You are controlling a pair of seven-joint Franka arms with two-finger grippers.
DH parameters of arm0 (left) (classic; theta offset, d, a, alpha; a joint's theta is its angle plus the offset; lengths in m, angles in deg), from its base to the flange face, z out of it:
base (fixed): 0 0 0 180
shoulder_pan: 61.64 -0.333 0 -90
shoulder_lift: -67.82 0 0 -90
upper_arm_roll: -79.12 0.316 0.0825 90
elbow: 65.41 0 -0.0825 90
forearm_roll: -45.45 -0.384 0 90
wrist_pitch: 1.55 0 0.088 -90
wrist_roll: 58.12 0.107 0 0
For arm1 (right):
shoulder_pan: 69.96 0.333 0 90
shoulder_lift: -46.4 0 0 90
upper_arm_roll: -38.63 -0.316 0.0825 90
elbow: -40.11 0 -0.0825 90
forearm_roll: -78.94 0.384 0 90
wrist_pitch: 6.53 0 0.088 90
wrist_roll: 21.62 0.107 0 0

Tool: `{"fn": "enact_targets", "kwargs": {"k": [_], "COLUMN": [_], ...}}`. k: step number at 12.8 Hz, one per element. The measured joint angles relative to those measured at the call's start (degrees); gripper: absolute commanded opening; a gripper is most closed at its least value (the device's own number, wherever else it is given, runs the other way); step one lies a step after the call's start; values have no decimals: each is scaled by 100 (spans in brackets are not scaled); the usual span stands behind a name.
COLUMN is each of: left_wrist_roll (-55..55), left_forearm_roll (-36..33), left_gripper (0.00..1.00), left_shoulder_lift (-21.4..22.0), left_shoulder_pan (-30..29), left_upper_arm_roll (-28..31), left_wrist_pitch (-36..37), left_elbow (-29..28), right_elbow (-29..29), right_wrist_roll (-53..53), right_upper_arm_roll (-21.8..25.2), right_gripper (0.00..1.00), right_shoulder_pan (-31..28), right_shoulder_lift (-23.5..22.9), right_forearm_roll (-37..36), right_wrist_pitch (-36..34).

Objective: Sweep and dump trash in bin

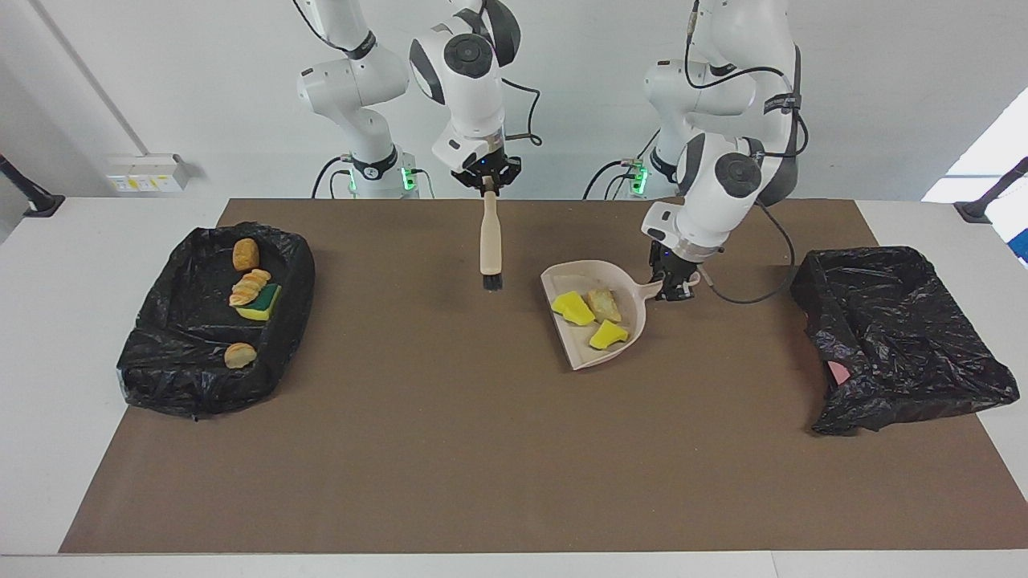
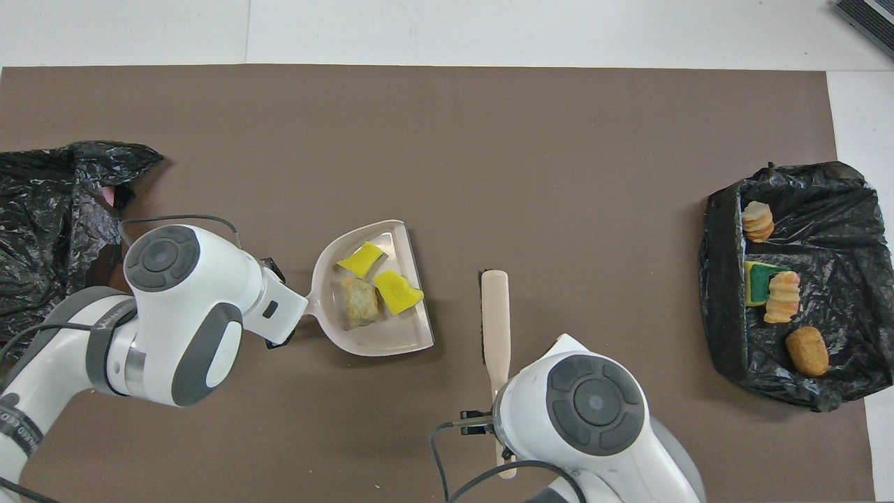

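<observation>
Take the dustpan (image 1: 604,317) as your reference: your left gripper (image 1: 673,286) is clamped on its handle and holds it just above the brown mat (image 1: 482,449), with three pieces of trash (image 1: 592,315) lying inside it, two yellow sponges and a browned bread chunk. Your right gripper (image 1: 487,183) is closed on the brush (image 1: 490,241), which hangs bristles down toward the right arm's end from the dustpan, apart from it. Four more pieces already lie in the black-lined bin (image 1: 210,321) at the right arm's end of the table; a second black-lined bin (image 1: 899,337) sits at the left arm's end, closer to the dustpan. You look to be done sweeping and into the dump step. Next, carry the dustpan level over a bin, probably the nearer one, and tip it only once its mouth is past the bin's rim.
</observation>
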Motion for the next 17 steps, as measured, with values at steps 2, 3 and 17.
{"fn": "enact_targets", "kwargs": {"k": [2,3,17], "left_wrist_roll": [250,406,4346], "left_forearm_roll": [17,17,-830], "left_gripper": [0,0,0], "left_shoulder_lift": [-6,-58,-1209], "left_shoulder_pan": [-323,-459,-3224], "left_upper_arm_roll": [10,18,83], "left_wrist_pitch": [42,272,2531], "left_elbow": [219,478,3868], "right_elbow": [340,504,651], "right_wrist_roll": [259,406,1161], "right_upper_arm_roll": [-22,-35,-7], "right_gripper": [0,0,100], "right_shoulder_pan": [397,549,1197], "right_shoulder_lift": [-18,-48,-1042], "right_forearm_roll": [0,2,-150], "right_wrist_pitch": [192,399,1497]}}
